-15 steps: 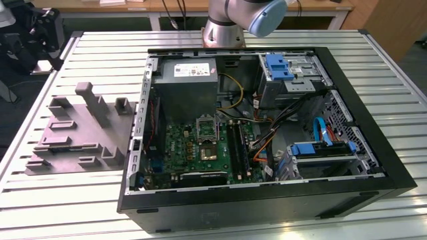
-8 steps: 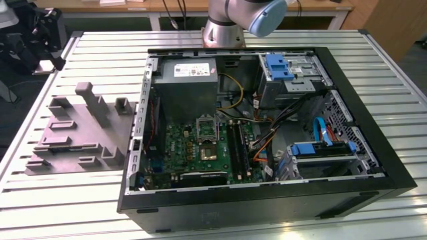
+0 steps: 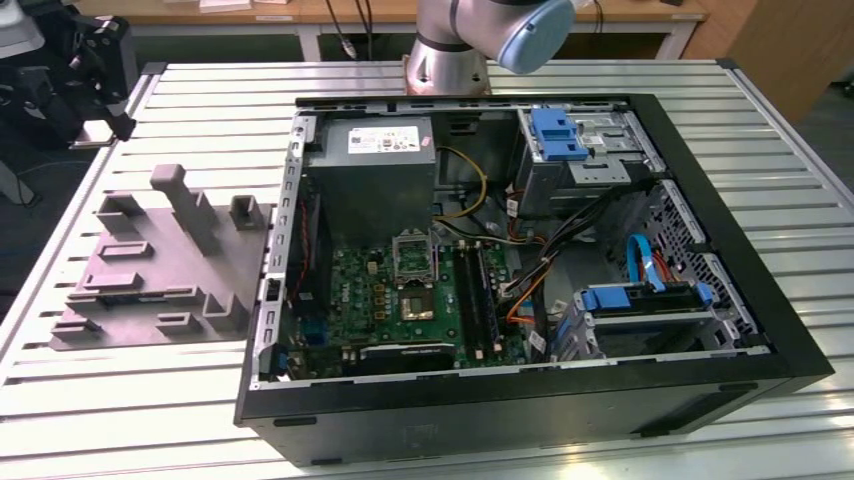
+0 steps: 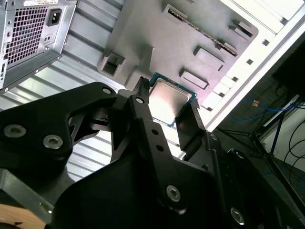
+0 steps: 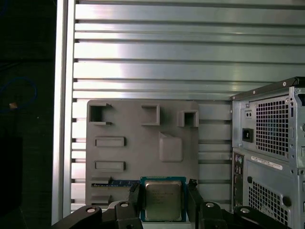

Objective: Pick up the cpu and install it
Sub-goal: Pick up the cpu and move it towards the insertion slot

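The cpu (image 5: 163,200), a thin square chip with a silvery top and green edge, sits between my gripper's two black fingers (image 5: 135,196) in both wrist views. My gripper (image 5: 163,194) is shut on it and holds it well above the grey moulded tray (image 5: 143,143). In the second wrist view the cpu (image 4: 169,99) is gripped by two opposite edges, with the gripper (image 4: 167,104) over the tray (image 4: 143,33). In the exterior view the tray (image 3: 147,270) lies to the left of the open computer case (image 3: 747,340), whose green motherboard (image 3: 387,300) is exposed.
The arm's base (image 3: 461,40) stands behind the case. The case's rear panel (image 5: 271,157) rises close beside the tray. The slatted metal table (image 5: 143,47) ends at an edge rail (image 5: 64,95). Cables and blue drive brackets (image 3: 641,295) crowd the case's right side.
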### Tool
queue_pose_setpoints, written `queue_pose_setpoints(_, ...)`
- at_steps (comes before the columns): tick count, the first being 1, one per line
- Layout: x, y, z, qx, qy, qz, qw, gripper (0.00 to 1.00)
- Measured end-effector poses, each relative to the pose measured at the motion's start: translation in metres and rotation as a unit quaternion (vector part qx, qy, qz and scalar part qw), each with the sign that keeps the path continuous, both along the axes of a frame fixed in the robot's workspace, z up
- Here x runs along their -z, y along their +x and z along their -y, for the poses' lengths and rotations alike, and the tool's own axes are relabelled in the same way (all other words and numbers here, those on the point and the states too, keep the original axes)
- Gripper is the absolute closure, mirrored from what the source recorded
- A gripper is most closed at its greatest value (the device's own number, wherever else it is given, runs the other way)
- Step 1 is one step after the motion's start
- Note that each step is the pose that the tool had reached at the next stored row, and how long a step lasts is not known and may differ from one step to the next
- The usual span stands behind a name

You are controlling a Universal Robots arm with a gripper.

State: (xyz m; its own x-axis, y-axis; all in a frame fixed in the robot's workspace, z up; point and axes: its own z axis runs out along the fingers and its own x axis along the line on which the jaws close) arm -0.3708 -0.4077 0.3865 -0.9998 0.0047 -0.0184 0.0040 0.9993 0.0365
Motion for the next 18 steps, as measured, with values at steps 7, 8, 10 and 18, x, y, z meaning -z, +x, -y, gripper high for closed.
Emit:
queue_pose_setpoints(7,0.0000,0.0035,0.0000,0.000,0.0000,0.0000,1.0000,0.53)
queue_pose_setpoints(8,0.0000,0.0040,0.0000,0.000,0.0000,0.0000,1.0000,0.53)
queue_pose_setpoints(10,0.0000,0.0051,0.0000,0.000,0.0000,0.0000,1.0000,0.53)
queue_pose_setpoints(18,0.0000,0.0097,0.0000,0.000,0.0000,0.0000,1.0000,0.53)
